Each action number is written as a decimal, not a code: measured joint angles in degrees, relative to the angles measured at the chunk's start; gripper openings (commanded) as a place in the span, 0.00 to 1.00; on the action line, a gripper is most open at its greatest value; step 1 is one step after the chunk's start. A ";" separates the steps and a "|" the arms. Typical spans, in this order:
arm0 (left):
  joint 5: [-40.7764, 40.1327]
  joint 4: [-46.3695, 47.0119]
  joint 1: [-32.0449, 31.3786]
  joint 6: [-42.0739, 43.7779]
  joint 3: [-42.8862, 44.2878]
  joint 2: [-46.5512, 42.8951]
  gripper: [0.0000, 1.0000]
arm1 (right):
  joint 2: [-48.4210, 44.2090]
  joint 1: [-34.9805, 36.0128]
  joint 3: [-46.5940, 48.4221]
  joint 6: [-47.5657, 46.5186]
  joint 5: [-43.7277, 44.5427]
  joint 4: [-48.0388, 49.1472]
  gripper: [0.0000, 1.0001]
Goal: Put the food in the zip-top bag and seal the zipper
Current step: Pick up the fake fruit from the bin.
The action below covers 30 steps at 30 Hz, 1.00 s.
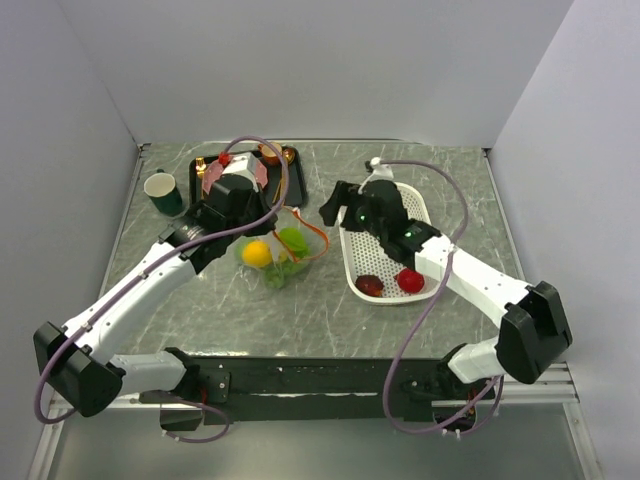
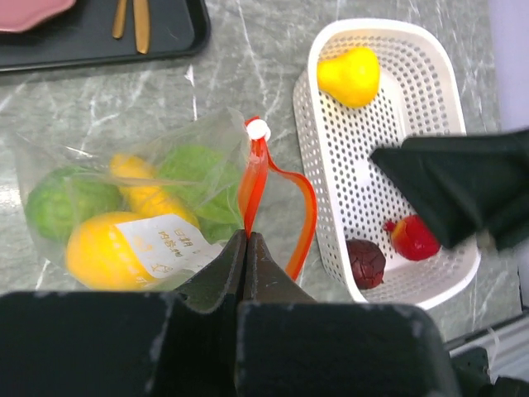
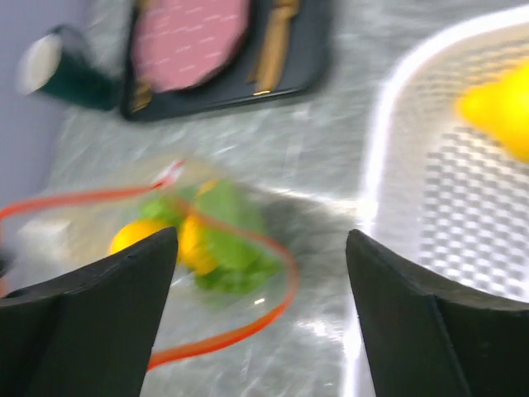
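**Loading in progress, approx. half done**

Top view: the zip-top bag lies mid-table, just L of the white basket. Food already inside incl. a lemon and green pieces. L arm reaches over the bag. R hand hovers betw. bag and basket. A red piece and a dark purple piece sit at the basket's near end. A green cup stands far L.

L wrist view: L hand has its fingers pressed together, pinching the zipper at the near end of the bag mouth. A white slider sits at the far end. One side of the strip bows out toward the basket, so the mouth gapes. Corn also shows inside. A yellow piece rests at the basket's far end. Black tray w/ gold cutlery lies beyond.

R wrist view (blurred): R hand fingers are spread wide w/ nothing betw. them. The bag is below-L, the basket rim at R.

Handling (judgement): the bag is prob. thin, light, slippery film that sags shut unless held. Best taken at the stiffer zipper strip, not the film. The toy pieces look hard, smooth and rounded, so likely to roll or squirt out. Grip each across its widest middle.
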 measured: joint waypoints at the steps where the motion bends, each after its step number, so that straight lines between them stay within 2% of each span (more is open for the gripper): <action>1: 0.59 0.13 0.00 0.17 0.00 0.22 0.01 | 0.66 -1.70 0.07 0.44 0.72 -0.98 0.93; 9: 4.26 0.35 0.00 2.21 0.00 0.37 0.01 | 9.97 -16.46 0.00 -0.02 0.63 -4.98 0.95; 24: 5.75 -0.24 0.00 3.78 1.03 1.57 0.01 | 26.25 -20.37 15.23 -2.08 -4.42 -9.27 0.96; 30: 5.81 -0.17 0.00 3.93 1.31 2.16 0.01 | 28.06 -20.74 16.17 -3.69 -5.25 -9.53 0.96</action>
